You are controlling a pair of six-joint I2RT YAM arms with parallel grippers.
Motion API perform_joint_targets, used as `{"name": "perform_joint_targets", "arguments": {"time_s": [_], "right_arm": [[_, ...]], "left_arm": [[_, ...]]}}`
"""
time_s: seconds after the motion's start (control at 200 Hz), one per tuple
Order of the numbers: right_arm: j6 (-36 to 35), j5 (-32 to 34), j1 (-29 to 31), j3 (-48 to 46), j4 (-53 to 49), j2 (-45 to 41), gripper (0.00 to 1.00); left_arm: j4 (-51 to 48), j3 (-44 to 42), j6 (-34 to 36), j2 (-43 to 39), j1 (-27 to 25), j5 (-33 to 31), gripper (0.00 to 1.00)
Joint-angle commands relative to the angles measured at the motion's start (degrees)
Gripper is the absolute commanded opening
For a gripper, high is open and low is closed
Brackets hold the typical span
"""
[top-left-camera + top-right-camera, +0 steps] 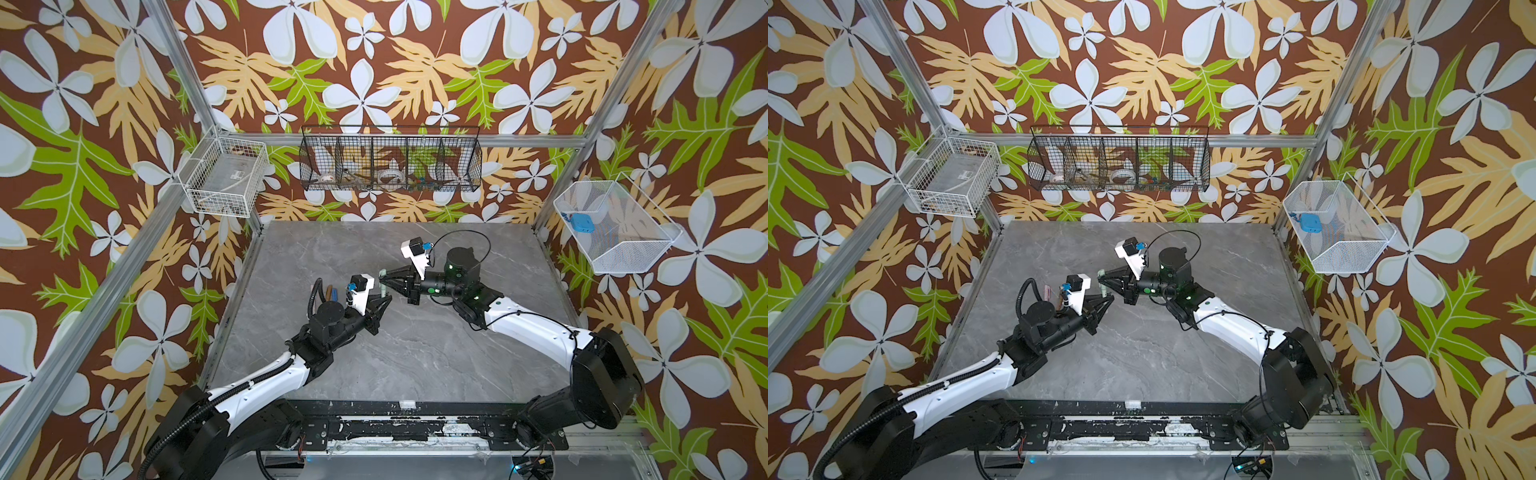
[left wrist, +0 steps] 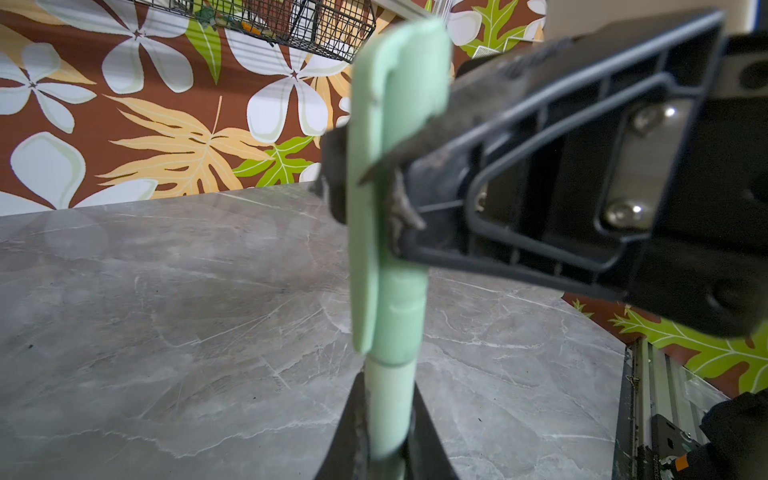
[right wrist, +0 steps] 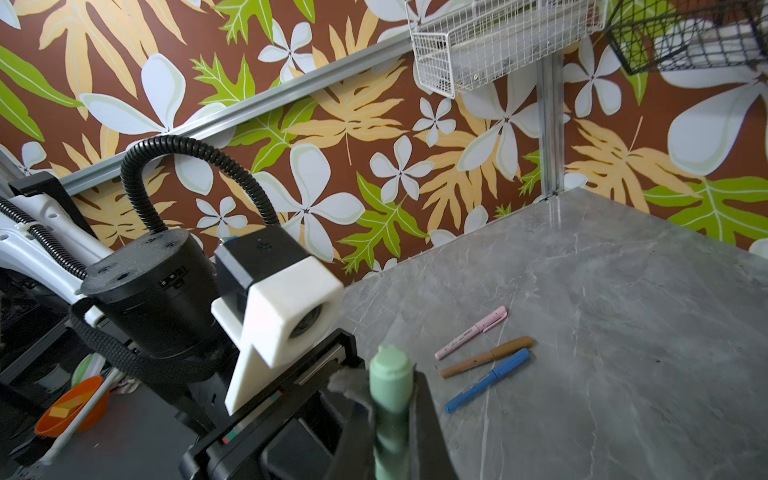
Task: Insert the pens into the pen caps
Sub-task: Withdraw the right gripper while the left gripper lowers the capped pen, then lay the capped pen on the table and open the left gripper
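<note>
- While the left pincer [image 2: 386, 449], at the bottom centre of the left wrist view, is clamped on the light green pen [image 2: 390, 399], the right pincer [image 2: 368, 195] reaches in from the right of the frame and is closed on the light green cap [image 2: 397, 316].
- Pen and cap are held in the air above the grey bench [image 2: 166, 311]. The cap sits over the pen's upper end, and the two form one straight line. How deep the pen sits inside I cannot tell.
- In the right wrist view, at centre right of the frame, the pink pen [image 3: 471, 332], brown pen [image 3: 486, 356] and blue pen [image 3: 486, 380] lie side by side on the bench, each with its cap on.
- Judgement: this looks like the last pair, at the pressing stage.
- To do it well: push straight along the pen's length. Keep the left grip firm so the pen does not slide back, and avoid any sideways bend. Let go only once the cap is fully home.
</note>
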Motion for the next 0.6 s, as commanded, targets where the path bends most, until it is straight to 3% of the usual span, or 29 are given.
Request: {"name": "perform_joint_targets", "arguments": {"time_s": [0.0,0.08,0.22,0.335,0.596], "right_arm": [[2.1,-1.3,0.6,-2.4,-5.6,-0.9,0.01],[1.5,4.8,-0.8,-3.9,-5.9,-4.7,0.35],[1.5,16.2,-6.3,-7.4,-7.4,-13.5,0.52],[0.2,25.0,-10.5,-7.7,-14.7,-16.4,0.58],[1.3,34.4,-14.4,-10.4,-22.8,-14.6,0.59]], "left_arm": [[8.5,4.4,-1.0,0.4,0.6,-3.9,0.00],[2.6,6.7,0.1,2.0,0.6,-5.7,0.00],[-10.5,8.4,0.1,5.4,1.0,-10.8,0.00],[-16.5,7.8,-5.9,9.7,6.4,-4.9,0.00],[-28.0,14.7,-6.5,23.4,9.0,-10.0,0.00]]}}
